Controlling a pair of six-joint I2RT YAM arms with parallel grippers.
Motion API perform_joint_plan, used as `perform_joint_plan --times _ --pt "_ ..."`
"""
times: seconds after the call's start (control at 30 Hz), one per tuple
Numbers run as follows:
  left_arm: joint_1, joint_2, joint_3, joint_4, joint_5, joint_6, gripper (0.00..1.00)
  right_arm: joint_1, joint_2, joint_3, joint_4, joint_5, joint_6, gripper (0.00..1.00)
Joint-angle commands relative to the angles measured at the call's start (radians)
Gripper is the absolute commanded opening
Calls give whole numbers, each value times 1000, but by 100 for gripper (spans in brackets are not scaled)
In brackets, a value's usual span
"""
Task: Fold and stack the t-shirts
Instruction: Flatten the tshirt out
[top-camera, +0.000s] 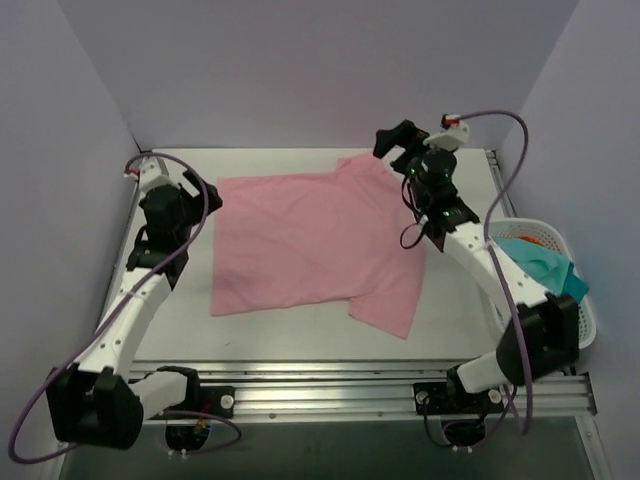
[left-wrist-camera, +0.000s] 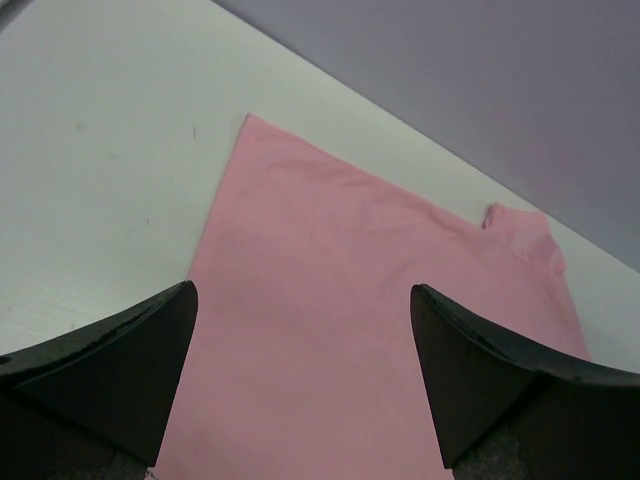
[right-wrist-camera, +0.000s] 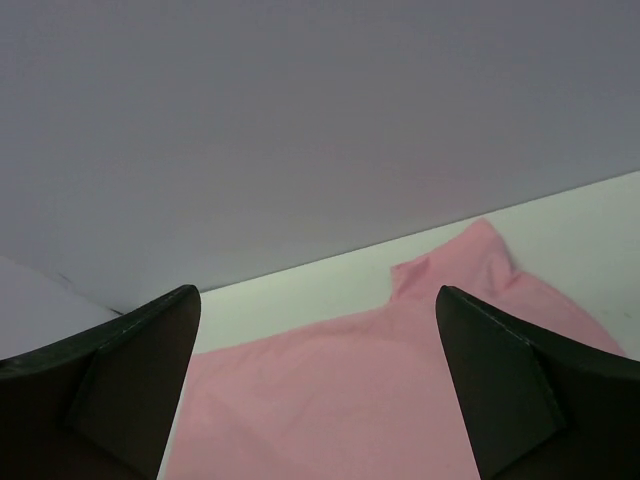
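A light pink t-shirt (top-camera: 310, 245) lies spread flat on the white table, with one sleeve at the back right and one at the front right. My left gripper (top-camera: 203, 193) is open and empty, above the shirt's left edge; the left wrist view shows its jaws (left-wrist-camera: 305, 340) wide apart over the pink cloth (left-wrist-camera: 350, 300). My right gripper (top-camera: 397, 140) is open and empty, raised above the shirt's back right sleeve; the right wrist view shows its jaws (right-wrist-camera: 318, 350) apart, with the pink cloth (right-wrist-camera: 380, 390) below.
A white basket (top-camera: 590, 300) stands at the table's right edge and holds teal cloth (top-camera: 540, 262) and orange cloth (top-camera: 528, 240). Lilac walls close in the back and both sides. A metal rail (top-camera: 330, 395) runs along the near edge.
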Motion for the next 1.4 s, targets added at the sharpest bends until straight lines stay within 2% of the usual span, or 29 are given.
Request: perform_joint_plan --times 0.0,0.03,0.1,0.23,0.33,0.4,0.57,0.7,0.8,0.9,1.0,1.1,1.17,1.23,1.37 --pt "-76 -150 -120 -141 -27 -33 96 12 -200 -165 -268 211 22 100" --pt "-88 -214 -140 -203 -44 -58 97 23 -291 -188 -411 286 79 100" --pt "-111 -275 -205 -262 -38 -116 97 29 -368 -257 -647 360 168 100" --pt "-156 -443 -358 -339 49 -207 95 49 -578 -447 -814 339 385 100" --pt "-221 -511 -475 -343 86 -244 93 86 -649 -541 -974 348 492 100" --pt "-257 -517 -496 -378 79 -254 92 149 -693 -561 -1113 387 595 99" --pt "-387 -526 -529 -523 51 -323 90 254 -788 -590 -1241 324 716 99" --pt "-493 -580 -553 -653 -53 -473 89 279 -865 -585 -1287 325 753 98" --pt "-559 -632 -596 -705 -147 -599 84 281 -896 -581 -1288 339 757 98" --pt "-610 -678 -610 -744 -223 -705 80 281 -888 -593 -1214 316 731 98" --pt "-637 -632 -621 -686 -282 -769 82 281 -832 -601 -1126 295 668 98" --pt "-650 -464 -595 -607 -311 -799 85 282 -752 -604 -1048 267 609 98" --pt "-688 -280 -528 -601 -372 -828 87 282 -704 -605 -1014 238 565 99" --pt "-749 -86 -465 -667 -471 -941 90 284 -678 -615 -959 221 542 99" --pt "-769 130 -377 -656 -541 -1078 93 285 -669 -621 -903 200 493 99"
